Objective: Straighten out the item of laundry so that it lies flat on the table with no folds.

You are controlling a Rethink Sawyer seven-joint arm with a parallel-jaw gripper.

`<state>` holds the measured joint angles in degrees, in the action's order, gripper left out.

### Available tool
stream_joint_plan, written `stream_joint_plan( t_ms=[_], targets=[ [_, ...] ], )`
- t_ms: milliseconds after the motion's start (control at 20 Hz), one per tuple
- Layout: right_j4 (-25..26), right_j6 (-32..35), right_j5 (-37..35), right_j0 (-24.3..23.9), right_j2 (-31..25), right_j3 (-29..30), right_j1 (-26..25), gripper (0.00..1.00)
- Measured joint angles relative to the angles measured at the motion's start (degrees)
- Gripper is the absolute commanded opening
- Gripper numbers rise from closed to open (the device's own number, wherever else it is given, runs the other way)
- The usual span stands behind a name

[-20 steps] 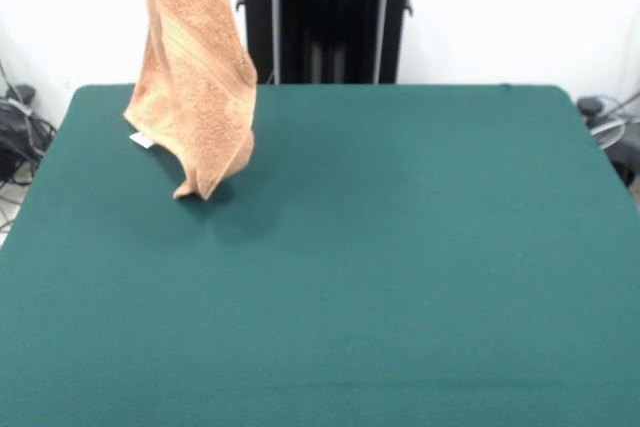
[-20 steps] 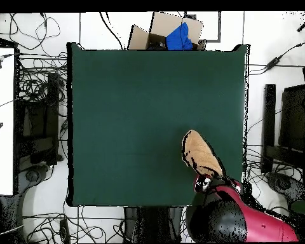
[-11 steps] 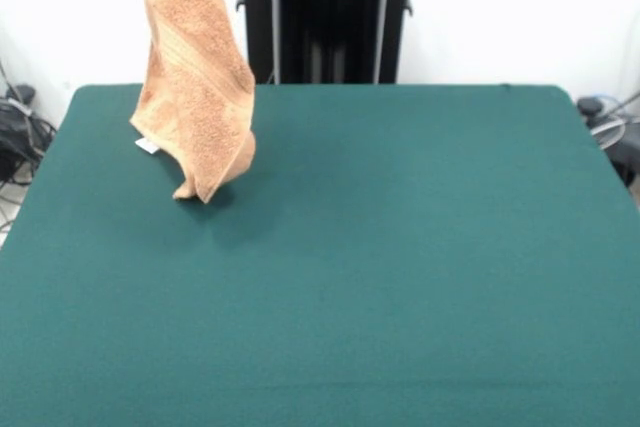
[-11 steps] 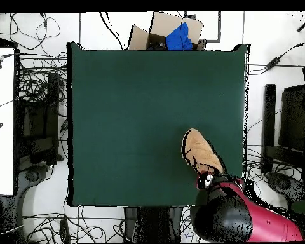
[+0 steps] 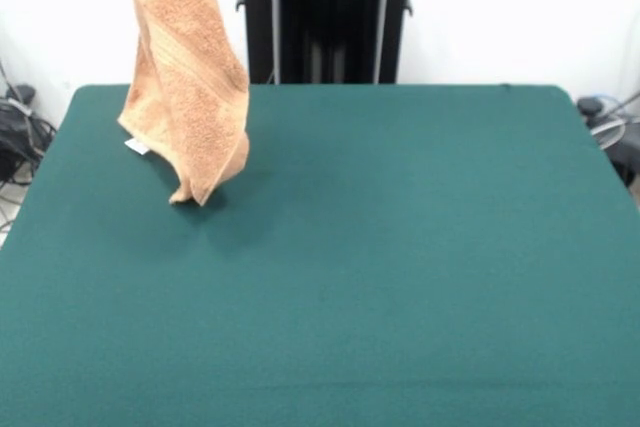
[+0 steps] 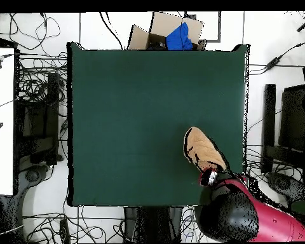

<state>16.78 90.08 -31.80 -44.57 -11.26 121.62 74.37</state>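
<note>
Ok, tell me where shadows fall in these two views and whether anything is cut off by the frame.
Front view: even light, a soft shadow on the table just right of the hanging towel; the towel's top runs off the upper edge, so what holds it is out of frame. Overhead view: no clear shadow beside the towel; the red arm covers the table's corner and the gripper shows at the towel's end.

Towel [image 5: 187, 77] top cut off by front view's upper edge. Pincer [image 6: 210, 176] visible overhead at end of red arm [image 6: 257, 219]; closed on towel.
</note>
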Motion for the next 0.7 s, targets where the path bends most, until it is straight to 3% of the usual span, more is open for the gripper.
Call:
stream_joint_plan(
  t_ms=[700],
  targets=[
    [-1.4,0.0,-0.8,-2.2,-2.0,-2.1,-1.7,0.00]
  ],
)
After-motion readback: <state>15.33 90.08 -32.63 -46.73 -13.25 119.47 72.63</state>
